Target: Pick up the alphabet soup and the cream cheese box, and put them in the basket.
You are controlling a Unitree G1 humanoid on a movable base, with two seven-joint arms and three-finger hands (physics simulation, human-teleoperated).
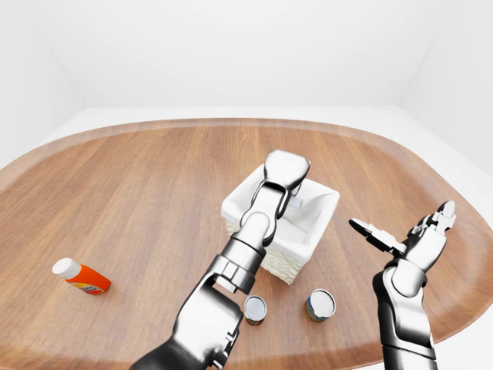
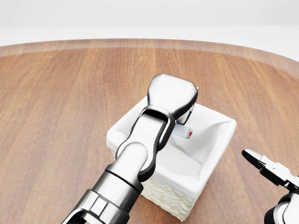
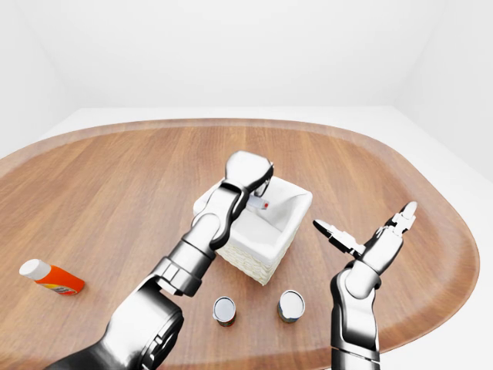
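The left hand [image 2: 174, 100] is over the basket [image 2: 219, 140], reaching down into it. From behind only its back shows, so I cannot tell if the fingers are closed or spread. Just under the hand a small grey box [image 2: 182, 131] with a red mark on its end sticks out, inside the basket, near the wall on the far side from the robot. It may be the cream cheese box, but the label is not readable, and I cannot tell if the hand touches it.

The basket is white with a woven lower part and stands near the middle of the table [image 1: 139, 177].

The right hand [image 1: 420, 239] is raised above the table near its right edge, well apart from the basket. Its fingers are spread and hold nothing.

Two cans stand near the table edge closest to the robot, one [image 1: 255, 309] just beside the left arm and the other [image 1: 320, 304] to the right of it. Which one is the soup is not clear. An orange bottle [image 1: 82, 277] with a white cap lies near the left edge.
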